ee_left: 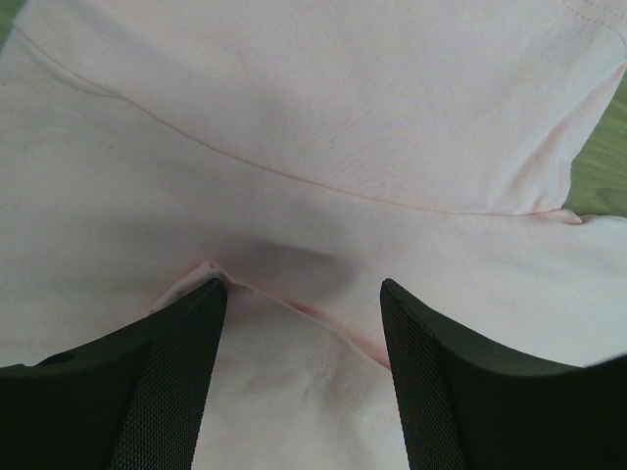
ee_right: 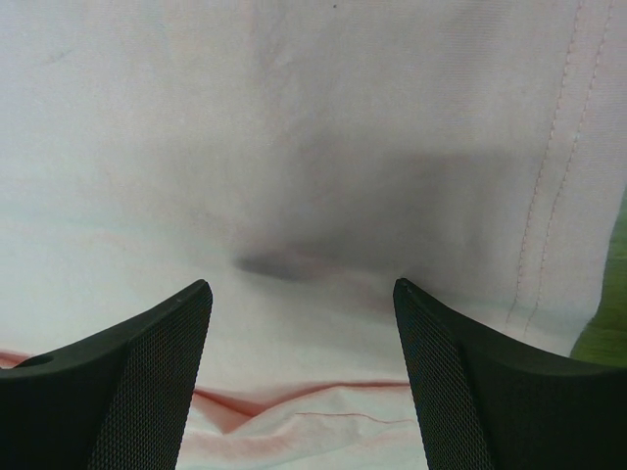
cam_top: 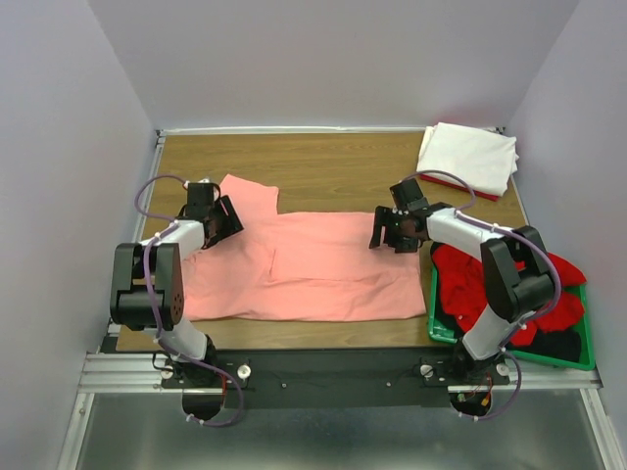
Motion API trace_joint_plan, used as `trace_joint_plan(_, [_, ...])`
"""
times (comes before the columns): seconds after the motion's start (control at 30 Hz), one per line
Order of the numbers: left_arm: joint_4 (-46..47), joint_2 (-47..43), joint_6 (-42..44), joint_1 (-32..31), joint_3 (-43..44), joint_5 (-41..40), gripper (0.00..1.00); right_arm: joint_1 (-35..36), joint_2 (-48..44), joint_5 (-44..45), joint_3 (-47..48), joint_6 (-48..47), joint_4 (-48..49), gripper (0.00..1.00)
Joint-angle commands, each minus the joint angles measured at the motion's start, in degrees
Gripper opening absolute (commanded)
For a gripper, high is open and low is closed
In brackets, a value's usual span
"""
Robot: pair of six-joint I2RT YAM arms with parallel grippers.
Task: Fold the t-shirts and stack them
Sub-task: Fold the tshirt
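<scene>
A salmon-pink t-shirt (cam_top: 313, 264) lies spread flat across the table, one sleeve sticking up at the far left. My left gripper (cam_top: 231, 221) is open, low over the shirt's left shoulder; pink cloth and a folded edge (ee_left: 294, 382) lie between its fingers (ee_left: 176, 382). My right gripper (cam_top: 384, 235) is open, low over the shirt's right end; a pink fold (ee_right: 304, 411) lies between its fingers (ee_right: 460, 392). A folded white t-shirt (cam_top: 468, 157) on a folded red one lies at the far right corner. Bright red (cam_top: 470, 284) and dark shirts are piled in the crate.
A green plastic crate (cam_top: 436, 328) stands at the near right edge of the wooden table (cam_top: 333, 166), under my right arm. Purple walls close in the table on three sides.
</scene>
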Motion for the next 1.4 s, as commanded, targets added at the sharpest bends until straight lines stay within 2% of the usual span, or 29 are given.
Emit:
trace_joint_plan(0.0, [-8.15,-2.02,-0.71,0.41,-2.55,-3.11,0.73,0.37,1.59,-1.60,-3.36,1.85,-8.26,0.82])
trace_joint_plan(0.2, [-10.08,-2.46,2.45,0.41,6.49,-2.93,0.73,0.28,-0.70,10.26,4.62,2.82,-9.84,0.82])
trace_joint_plan(0.37, [-12.27,1.57,6.67,0.41,19.32,-5.74,0.73,-1.47,2.80,17.13,11.84,0.45,-11.16,0.81])
trace_joint_plan(0.4, [-12.72,3.67,7.37,0.32,22.91,-5.92,0.73,-2.78,4.64,17.31,12.90,-0.25,-11.16,0.81])
trace_joint_plan(0.7, [-15.00,14.67,12.65,0.41,37.26,-6.80,0.70,-8.85,14.94,18.10,24.68,-4.12,-11.08,0.67])
trace_joint_plan(0.93, [-16.41,20.82,13.62,0.58,44.99,-6.71,0.69,-10.96,16.70,15.55,24.07,-4.56,-9.94,0.61])
trace_joint_plan(1.37, [-20.54,28.73,14.85,1.02,53.08,-8.82,0.68,-11.58,18.63,12.91,21.17,-3.51,-7.74,0.48])
